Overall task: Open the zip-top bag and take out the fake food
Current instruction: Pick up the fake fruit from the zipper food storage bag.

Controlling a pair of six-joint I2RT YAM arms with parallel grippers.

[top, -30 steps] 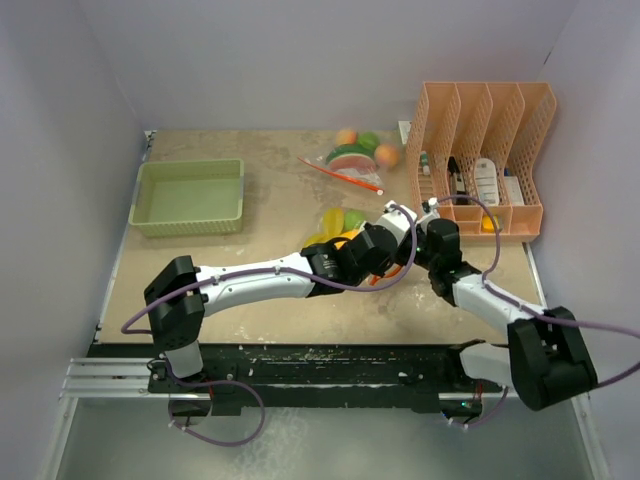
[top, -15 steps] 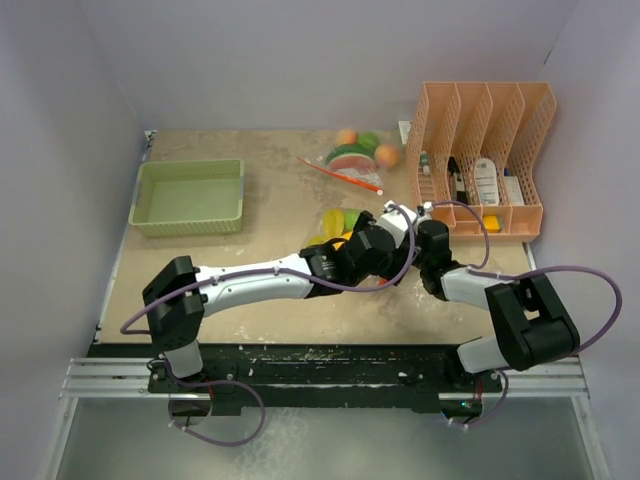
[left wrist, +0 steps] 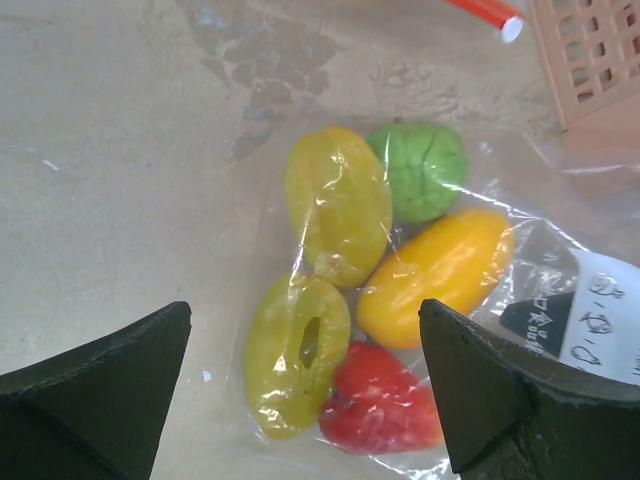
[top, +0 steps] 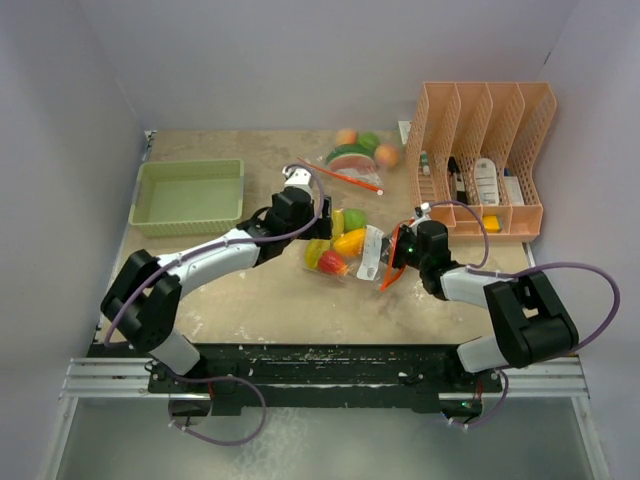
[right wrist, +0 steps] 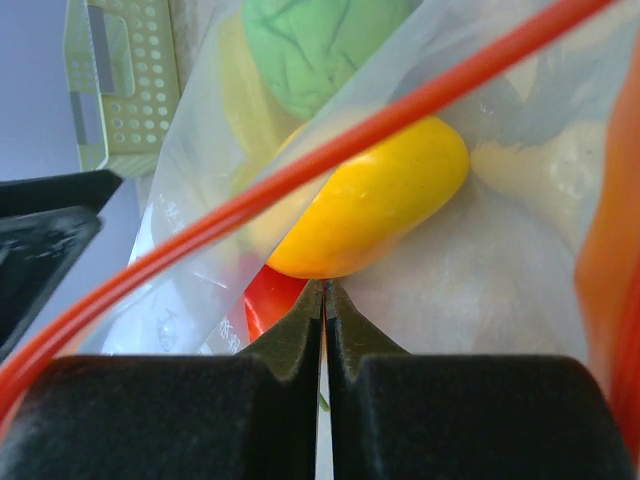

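Bag (top: pixel 345 252) on the counter (top: pixel 250 295) holds glossy yellow, green and red fake food (left wrist: pixel 435 275); right fingers (right wrist: pixel 150 420) pinch it, left fingers (left wrist: pixel 90 400) spread.

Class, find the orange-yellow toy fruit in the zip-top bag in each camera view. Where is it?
Top external: orange-yellow toy fruit near centre, inside the zip-top bag.
Left wrist: the fruit right of centre.
Right wrist: the fruit at centre.
Shared landmark: green toy beside it.

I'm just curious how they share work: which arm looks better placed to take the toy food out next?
Left, probably: the left gripper hangs open above the toy food; the right gripper is shut on the bag.
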